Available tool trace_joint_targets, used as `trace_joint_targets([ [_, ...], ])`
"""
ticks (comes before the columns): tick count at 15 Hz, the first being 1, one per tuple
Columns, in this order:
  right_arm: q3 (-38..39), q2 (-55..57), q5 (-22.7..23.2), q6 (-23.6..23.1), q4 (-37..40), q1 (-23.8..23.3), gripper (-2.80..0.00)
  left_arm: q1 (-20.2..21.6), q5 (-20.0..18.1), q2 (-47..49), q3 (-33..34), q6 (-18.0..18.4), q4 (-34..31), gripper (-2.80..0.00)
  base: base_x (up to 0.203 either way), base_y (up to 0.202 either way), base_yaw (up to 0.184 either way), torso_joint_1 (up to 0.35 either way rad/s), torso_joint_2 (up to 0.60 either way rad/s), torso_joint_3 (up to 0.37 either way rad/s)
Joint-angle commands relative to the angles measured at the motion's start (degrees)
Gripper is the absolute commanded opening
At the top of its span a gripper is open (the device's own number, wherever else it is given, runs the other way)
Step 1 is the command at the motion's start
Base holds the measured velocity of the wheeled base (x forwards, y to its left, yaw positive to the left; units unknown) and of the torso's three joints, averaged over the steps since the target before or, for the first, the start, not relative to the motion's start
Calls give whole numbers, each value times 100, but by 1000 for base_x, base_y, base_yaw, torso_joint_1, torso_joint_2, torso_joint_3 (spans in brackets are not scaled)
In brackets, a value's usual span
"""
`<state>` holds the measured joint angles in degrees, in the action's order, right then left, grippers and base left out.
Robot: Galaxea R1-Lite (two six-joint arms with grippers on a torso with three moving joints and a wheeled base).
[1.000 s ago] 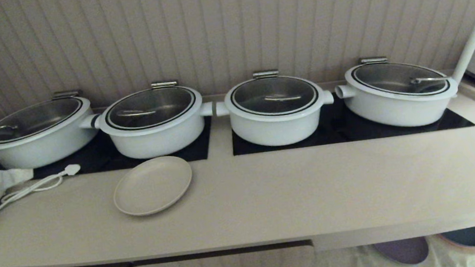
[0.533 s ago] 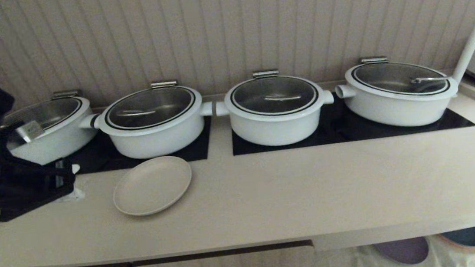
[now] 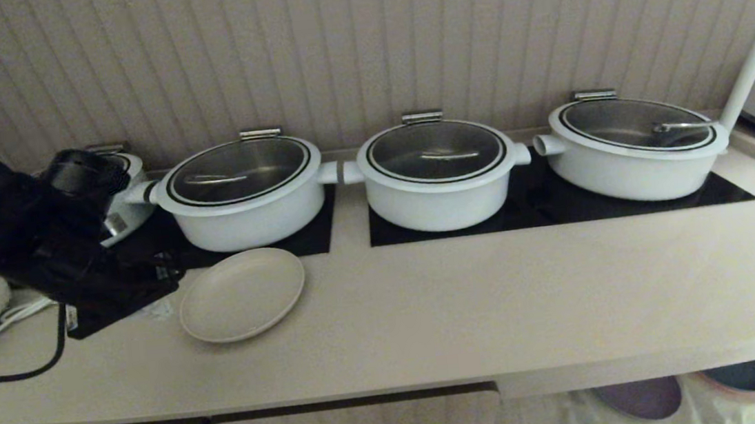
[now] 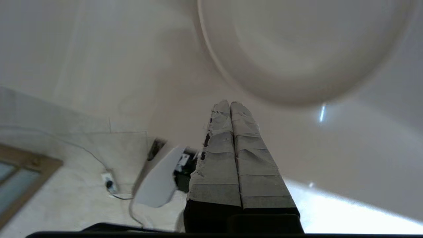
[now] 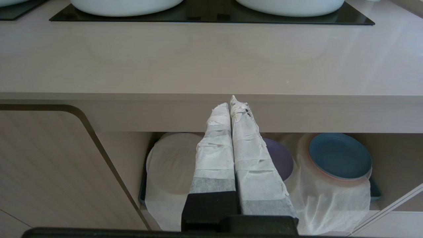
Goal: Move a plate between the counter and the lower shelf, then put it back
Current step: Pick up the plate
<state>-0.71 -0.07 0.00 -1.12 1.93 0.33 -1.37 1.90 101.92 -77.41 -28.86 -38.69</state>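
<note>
The round matte cream-beige plate [image 4: 297,49] lies flat on the pale-beige table [image 3: 498,311] just beyond the left gripper [image 4: 230,104], whose taped fingers are pressed together (empty), so they should spread and straddle the low rim before closing.

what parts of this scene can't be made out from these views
- Leftmost pot, head view: mostly hidden behind the left arm; the left gripper, shut, sits beside the plate.
- Plate, left wrist view: far rim cut off by the frame edge.
- Purple plate, right wrist view: partly covered by the shut right gripper.
- Lower shelf, head view: only its top strip shows; the counter and frame edge cut off the rest.
</note>
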Motion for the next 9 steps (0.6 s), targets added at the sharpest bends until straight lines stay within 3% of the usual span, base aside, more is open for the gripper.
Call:
trace_joint_targets([
  [1,0,7,8,-2,1,2,-280,-15,141,462,-289,-117,-24,-280,0,0,0,0,0,0],
  [3,0,7,1,-2,1,9,-280,-82,341,693,-569,-554,-45,-280,0,0,0,0,0,0],
  [5,0,7,0,-2,1,4,-280,-110,399,768,-600,-709,-68,-280,0,0,0,0,0,0],
  [6,0,7,0,-2,1,2,-280,-110,406,807,-600,-720,-68,0,0,0,0,0,0,0],
  [9,0,7,0,-2,1,11,-280,-110,452,830,-609,-753,-33,0,0,0,0,0,0,0],
])
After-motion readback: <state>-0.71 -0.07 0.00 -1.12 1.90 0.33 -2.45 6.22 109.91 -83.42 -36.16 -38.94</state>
